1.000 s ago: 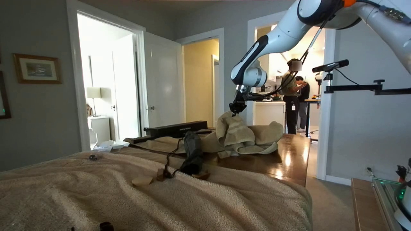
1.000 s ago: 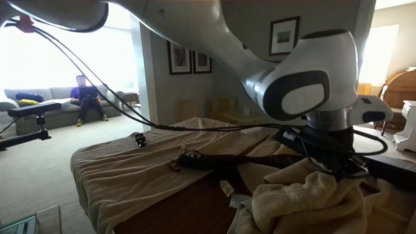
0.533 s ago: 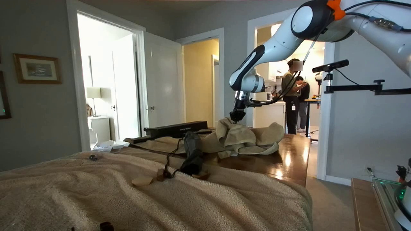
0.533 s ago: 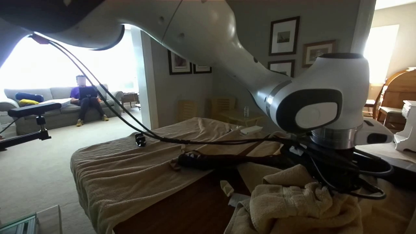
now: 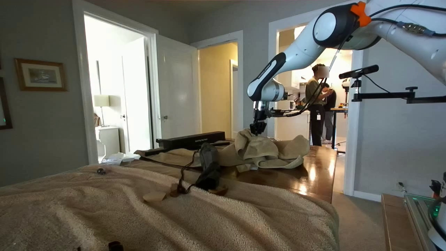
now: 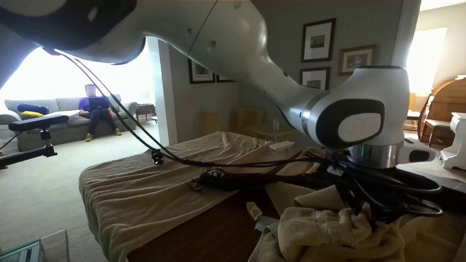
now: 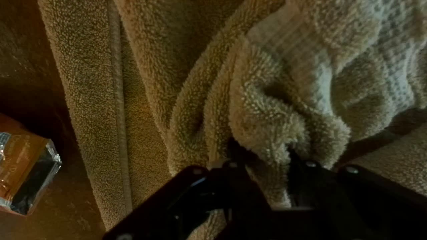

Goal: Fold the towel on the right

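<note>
The towel is a beige-tan cloth. It lies bunched on a brown wooden surface in both exterior views [image 5: 259,150] [image 6: 324,225] and shows thick rumpled folds in the wrist view [image 7: 146,100]. My gripper points down into the top of the heap in both exterior views [image 5: 257,132] [image 6: 364,214]. In the wrist view, my gripper [image 7: 265,161] has its dark fingers [image 7: 302,176] partly apart, with a raised towel fold between them. The fingertips sink into the cloth. I cannot tell whether they pinch the fold or stand loosely around it.
A wrinkled tan covering [image 5: 104,205] spreads beside the wooden surface [image 5: 318,164]. A dark pouch with cords [image 5: 209,164] lies beside the towel. A long black box [image 5: 191,140] stands behind. A small orange wrapped item [image 7: 26,163] lies beside the towel. Arm cables [image 6: 233,164] hang over the bed.
My gripper has moved down, mostly in the first half second. The towel's raised peak has sunk with it. A dark finger now shows beside a small upright towel tip.
</note>
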`<action>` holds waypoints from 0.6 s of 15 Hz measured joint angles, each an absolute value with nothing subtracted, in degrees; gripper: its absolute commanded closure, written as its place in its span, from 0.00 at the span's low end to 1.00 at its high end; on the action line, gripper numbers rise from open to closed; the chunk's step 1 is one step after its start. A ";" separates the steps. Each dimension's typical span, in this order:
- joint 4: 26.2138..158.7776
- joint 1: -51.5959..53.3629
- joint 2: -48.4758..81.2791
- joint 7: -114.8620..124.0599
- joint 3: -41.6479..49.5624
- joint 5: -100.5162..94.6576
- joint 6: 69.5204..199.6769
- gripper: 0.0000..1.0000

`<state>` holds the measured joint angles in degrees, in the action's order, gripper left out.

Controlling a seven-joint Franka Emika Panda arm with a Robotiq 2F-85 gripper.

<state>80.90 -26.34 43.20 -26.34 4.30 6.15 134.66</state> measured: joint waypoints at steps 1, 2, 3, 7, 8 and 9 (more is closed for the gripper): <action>81.22 -26.17 42.67 -26.34 4.31 5.97 134.69 0.30; 81.98 -25.94 41.83 -26.34 4.36 5.86 134.89 0.24; 83.39 -25.56 40.55 -26.31 4.56 5.59 135.18 0.16; 92.65 -23.48 32.33 -25.40 5.83 4.43 135.04 0.00; 95.40 -22.75 30.05 -24.64 6.39 3.86 134.81 0.00; 98.17 -21.97 27.83 -23.79 6.98 3.22 134.79 0.00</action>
